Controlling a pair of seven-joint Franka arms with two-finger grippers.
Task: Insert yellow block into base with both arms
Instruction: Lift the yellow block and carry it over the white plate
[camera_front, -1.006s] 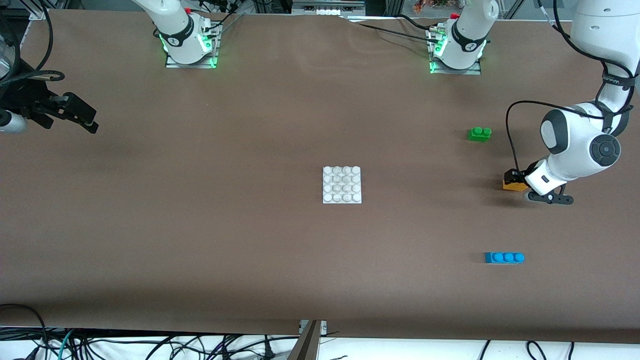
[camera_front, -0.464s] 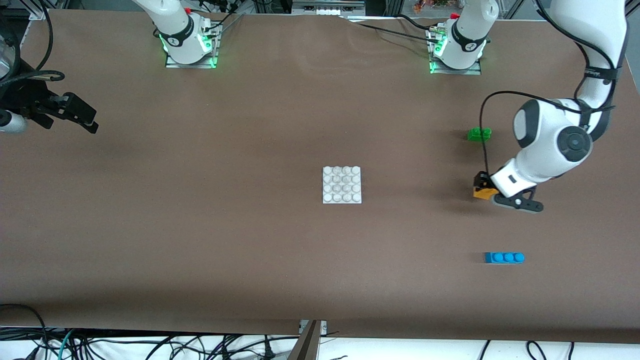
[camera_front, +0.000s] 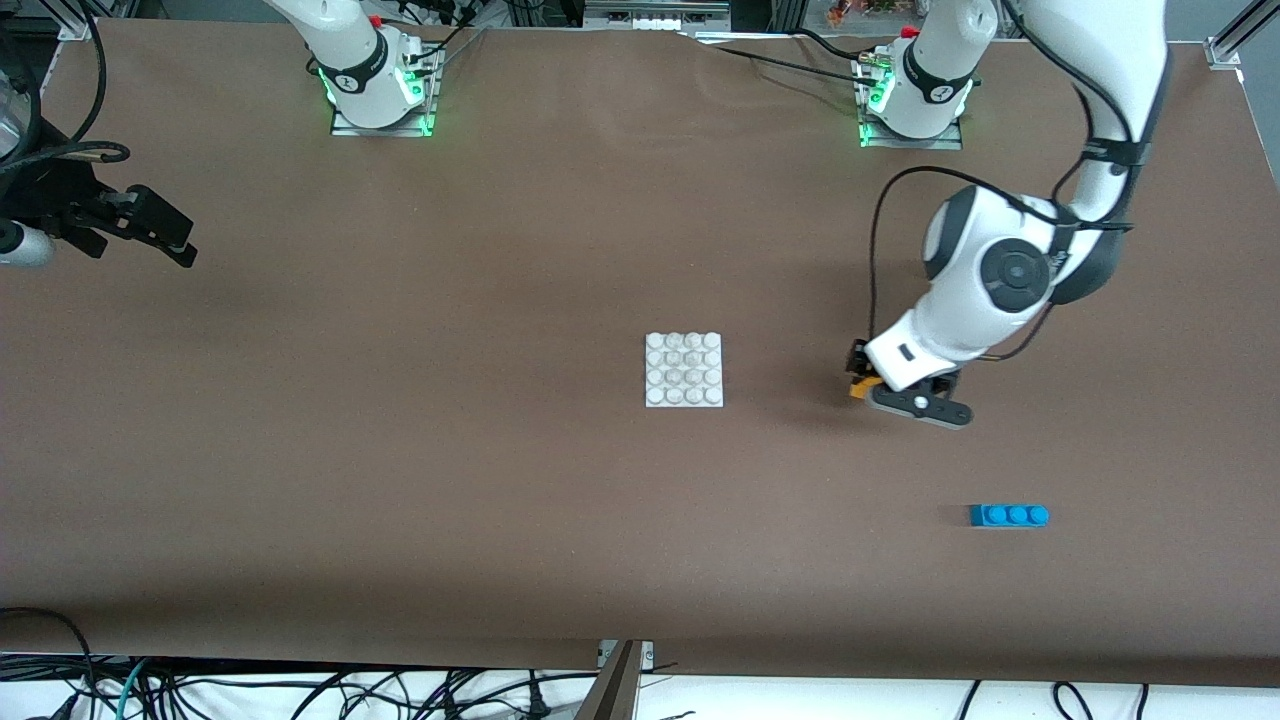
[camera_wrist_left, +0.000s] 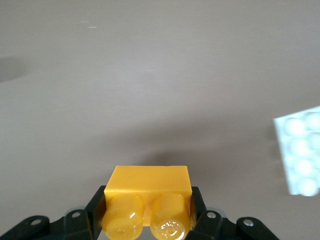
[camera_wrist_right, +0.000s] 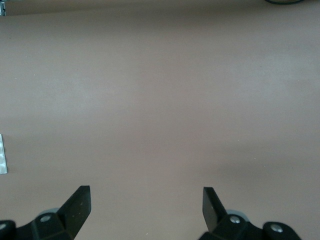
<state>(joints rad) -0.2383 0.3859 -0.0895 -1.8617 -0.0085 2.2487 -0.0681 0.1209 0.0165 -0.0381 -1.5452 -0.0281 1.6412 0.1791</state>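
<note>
My left gripper (camera_front: 860, 380) is shut on the yellow block (camera_front: 857, 389) and holds it well above the table, beside the base (camera_front: 684, 369) toward the left arm's end. In the left wrist view the yellow block (camera_wrist_left: 148, 180) sits between the black fingers (camera_wrist_left: 98, 202) with its two studs facing the camera, and the base (camera_wrist_left: 301, 156) shows at the picture's edge. My right gripper (camera_front: 170, 238) is open and empty above the right arm's end of the table, where that arm waits; it shows open in the right wrist view (camera_wrist_right: 145, 200).
A blue three-stud brick (camera_front: 1008, 515) lies nearer to the front camera than the left gripper, toward the left arm's end. The green brick is hidden by the left arm. A sliver of the base (camera_wrist_right: 2, 155) shows in the right wrist view.
The left arm has carried the yellow block over the table toward the base, and its body now covers the green brick. The right arm has not moved.
</note>
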